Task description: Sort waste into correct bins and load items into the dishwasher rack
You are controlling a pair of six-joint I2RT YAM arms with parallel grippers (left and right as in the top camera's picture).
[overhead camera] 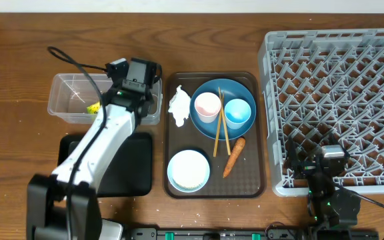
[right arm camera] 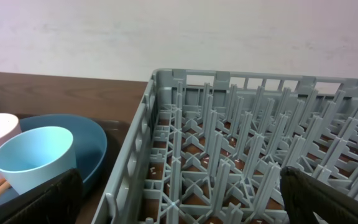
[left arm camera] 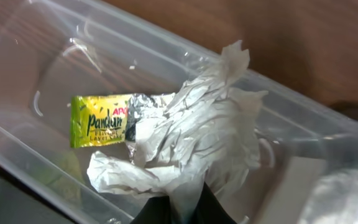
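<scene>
Hanging over the clear tub (overhead camera: 69, 100) at the far left, the left gripper (left arm camera: 179, 208) is pinched tight on a crumpled tissue (left arm camera: 197, 137). The tissue billows inside the tub's walls and overlaps the silver end of the yellow-green wrapper (left arm camera: 101, 121), which lies flat on the tub floor.

The black tray (overhead camera: 135, 167) lies just near of the tub, partly under the arm. Both bins sit just beside the left edge of the brown tray (overhead camera: 173, 187).

On that tray, a second tissue (overhead camera: 179, 105) touches the left rim of the dark-blue plate (overhead camera: 235, 90). The plate carries the white-pink cup (overhead camera: 207, 105) and the light-blue cup (overhead camera: 238, 112). The chopsticks (overhead camera: 217, 137) run off the plate's near rim, with the carrot (overhead camera: 234, 157) to their right and the bowl (overhead camera: 189, 170) at the near left.

The rack (overhead camera: 339, 67) stands just right of the brown tray. The right gripper (overhead camera: 315, 163) rests at its near-left corner, jaws spread wide and holding nothing.

Bare table (overhead camera: 19, 53) shows along the far and left edges.
</scene>
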